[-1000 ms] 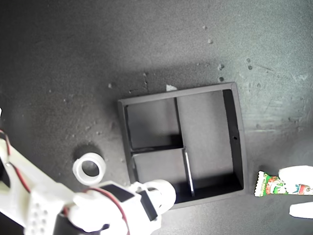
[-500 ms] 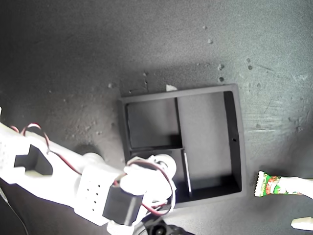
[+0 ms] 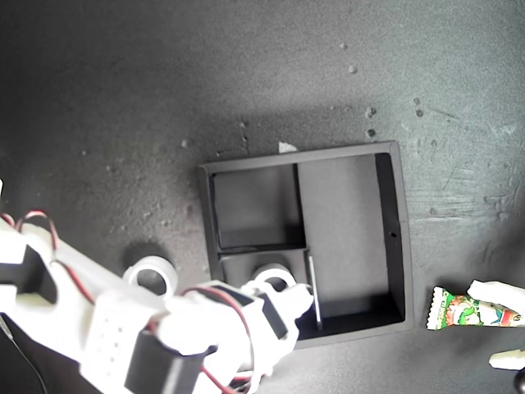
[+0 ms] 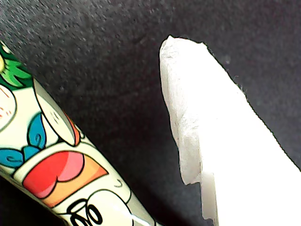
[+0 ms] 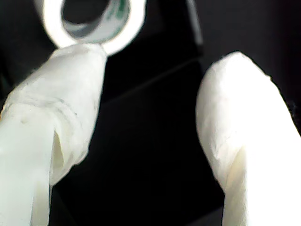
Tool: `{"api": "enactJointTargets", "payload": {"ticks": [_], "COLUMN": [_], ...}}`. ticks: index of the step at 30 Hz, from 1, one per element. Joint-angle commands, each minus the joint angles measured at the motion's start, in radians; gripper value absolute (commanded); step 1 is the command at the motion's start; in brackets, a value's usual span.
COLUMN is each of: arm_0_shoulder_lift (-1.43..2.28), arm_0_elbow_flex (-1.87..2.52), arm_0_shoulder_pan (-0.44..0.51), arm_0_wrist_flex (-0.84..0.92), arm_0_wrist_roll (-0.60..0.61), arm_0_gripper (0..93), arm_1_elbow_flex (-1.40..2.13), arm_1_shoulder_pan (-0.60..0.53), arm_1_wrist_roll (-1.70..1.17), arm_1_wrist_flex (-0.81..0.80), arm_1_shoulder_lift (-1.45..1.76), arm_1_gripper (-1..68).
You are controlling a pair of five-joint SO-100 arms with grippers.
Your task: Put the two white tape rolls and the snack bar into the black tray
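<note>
Tape roll on the surface (image 3: 150,276): lying flat outside the black tray (image 3: 399,238), beside its wall on the exterior view's left; judged light and stiff, best pinched across the ring wall.
Tape roll in the tray (image 3: 276,277): seated in a small compartment.
Second gripper (image 5: 150,103): jaws parted, nothing held, over that compartment.
Snack bar (image 3: 463,310): lying beyond the tray's corner at the exterior view's lower right; judged light, crinkly, slippery, best gripped mid-length.
First gripper (image 3: 497,322): spread around the bar, not closed.

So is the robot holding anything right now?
No. My second gripper is open, its tape roll lying in the black tray. My first gripper's fingers only straddle the snack bar.
</note>
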Motion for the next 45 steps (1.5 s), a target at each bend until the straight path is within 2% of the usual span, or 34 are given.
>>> {"api": "enactJointTargets", "payload": {"ticks": [1,5,10,12,14,16,17,20,25,29,33,36,41,45], "arm_0_shoulder_lift": [0.302,0.63,1.043,1.17,1.253,1.296,1.295,1.212,1.085,1.054,1.006,0.983,0.973,0.928], "arm_0_elbow_flex": [0.153,0.489,0.973,1.149,1.305,1.434,1.48,1.531,1.588,1.713,1.773,1.79,1.769,1.712], "arm_0_shoulder_pan": [-0.026,-0.029,0.038,0.101,0.186,0.267,0.299,0.365,0.394,0.379,0.357,0.337,0.301,0.285], "arm_0_wrist_flex": [0.015,0.017,0.017,0.012,-0.029,-0.13,-0.178,-0.279,-0.374,-0.472,-0.491,-0.491,-0.495,-0.495], "arm_0_wrist_roll": [0.006,-0.089,-0.362,-0.483,-0.586,-0.649,-0.669,-0.689,-0.718,-0.729,-0.736,-0.73,-0.678,-0.637], "arm_0_gripper": [13.5,11.8,11.8,11.8,11.9,11.8,11.8,12.0,12.8,12.8,13.1,13.6,13.9,14.0], "arm_1_elbow_flex": [0.02,0.054,0.097,0.112,0.124,0.137,0.14,0.112,-0.066,-0.284,-0.508,-0.621,-0.735,-0.839], "arm_1_shoulder_pan": [-0.023,-0.014,0.0,0.003,0.011,0.026,0.038,0.089,0.167,0.164,0.196,0.296,0.448,0.5], "arm_1_wrist_roll": [0.038,0.026,0.017,0.026,0.034,0.041,0.041,0.023,0.164,0.396,0.379,0.098,-0.479,-0.842], "arm_1_wrist_flex": [-0.023,-0.023,-0.023,-0.023,-0.023,-0.023,-0.021,0.046,0.322,0.62,0.919,0.976,0.905,0.877], "arm_1_shoulder_lift": [0.002,0.0,-0.008,-0.008,-0.008,-0.008,-0.006,0.008,0.032,0.035,0.021,0.021,0.021,0.02], "arm_1_gripper": [40.9,39.7,31.0,24.6,13.8,1.7,0.0,-0.2,-0.4,-0.5,-0.5,-0.5,-0.6,-0.6]}}
